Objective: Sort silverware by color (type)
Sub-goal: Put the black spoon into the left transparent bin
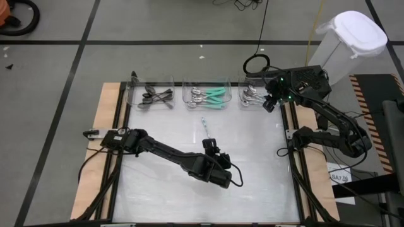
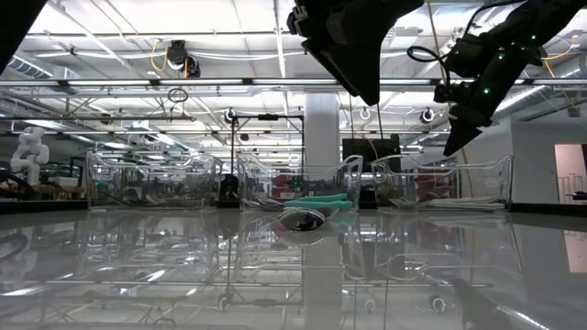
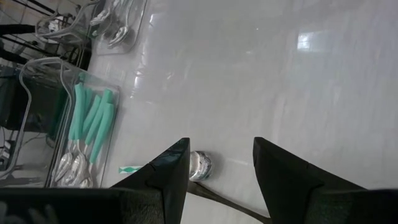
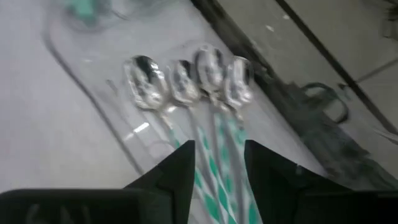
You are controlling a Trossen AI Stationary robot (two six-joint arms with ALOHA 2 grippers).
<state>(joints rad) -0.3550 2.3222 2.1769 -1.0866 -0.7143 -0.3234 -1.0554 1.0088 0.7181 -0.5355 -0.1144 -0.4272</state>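
One spoon and one dark utensil lie mid-frame on table; left gripper just below the spoon, fingers apart, empty. Right gripper over upper-right bin, fingers parted, empty.

Three bins (two arms)

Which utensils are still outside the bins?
The teal-and-white spoon lying on the bare table just ahead of the open left gripper, below the middle bin, and the dark utensil beside it. All the others lie inside the three bins.
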